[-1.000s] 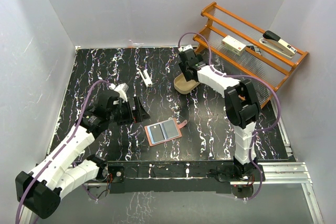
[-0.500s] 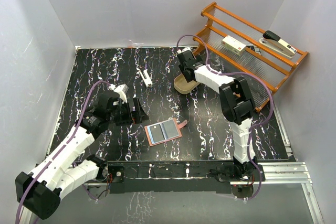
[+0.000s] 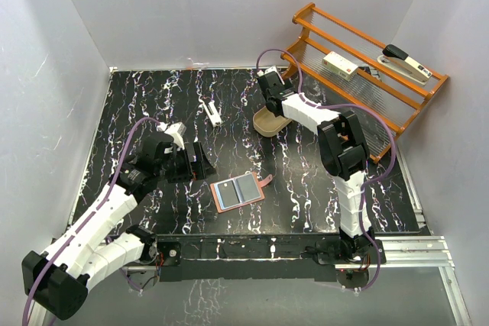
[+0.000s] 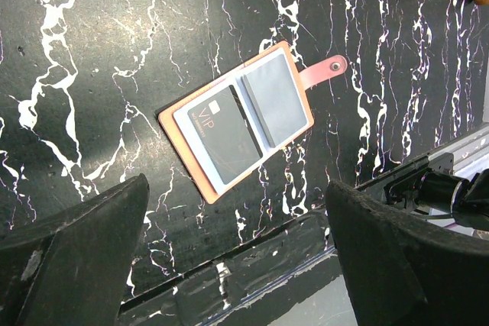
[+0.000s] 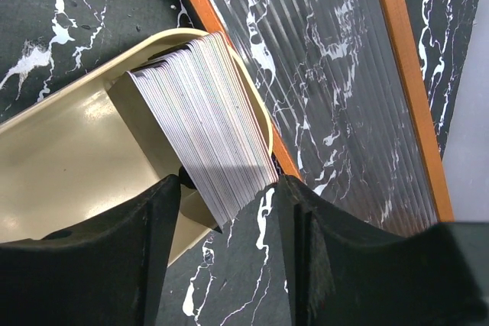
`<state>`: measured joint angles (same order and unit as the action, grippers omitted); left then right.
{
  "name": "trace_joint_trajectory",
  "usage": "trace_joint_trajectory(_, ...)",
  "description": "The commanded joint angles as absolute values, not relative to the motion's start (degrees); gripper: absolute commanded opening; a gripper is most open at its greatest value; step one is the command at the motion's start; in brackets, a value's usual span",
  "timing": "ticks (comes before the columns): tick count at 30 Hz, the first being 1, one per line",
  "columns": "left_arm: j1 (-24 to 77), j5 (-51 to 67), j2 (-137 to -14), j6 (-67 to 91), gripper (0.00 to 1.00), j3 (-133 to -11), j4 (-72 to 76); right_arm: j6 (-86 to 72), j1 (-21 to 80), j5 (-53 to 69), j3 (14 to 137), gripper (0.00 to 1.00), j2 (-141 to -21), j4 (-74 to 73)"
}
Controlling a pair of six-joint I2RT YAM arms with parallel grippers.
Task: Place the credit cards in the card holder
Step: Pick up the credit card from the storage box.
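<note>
Right elbow (image 3: 341,139) has shifted left, claw (image 5: 228,211) straddling credit cards (image 5: 202,120).

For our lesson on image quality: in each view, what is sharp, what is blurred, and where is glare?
Top external: soft, even light, all sharp. Left wrist: the card holder is crisp, the left fingers blurred. Right wrist: the credit cards have sharp edges, a sheen on the tray, the right fingers soft.
</note>
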<state>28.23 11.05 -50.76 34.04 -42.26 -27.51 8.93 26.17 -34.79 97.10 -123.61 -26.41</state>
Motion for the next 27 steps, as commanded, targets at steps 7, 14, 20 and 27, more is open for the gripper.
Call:
trace_joint_trajectory(7,28.2,10.3,-49.1,33.3,0.99,-42.2,-28.6,9.6,25.9,-35.4,100.1,0.38,-122.5,-23.8)
trace_joint_trajectory(14,28.2,10.2,-49.5,33.3,0.99,-42.3,-28.4,9.9,25.8,-35.5,100.3,0.27,-122.0,-23.7)
trace_joint_trajectory(20,28.2,10.4,-49.7,33.4,0.99,-42.1,-28.5,10.1,25.8,-35.4,101.6,0.16,-121.6,-24.4)
trace_joint_trajectory(27,28.2,10.3,-49.6,33.3,0.99,-42.2,-28.5,10.1,25.8,-34.9,101.6,0.09,-120.2,-24.9)
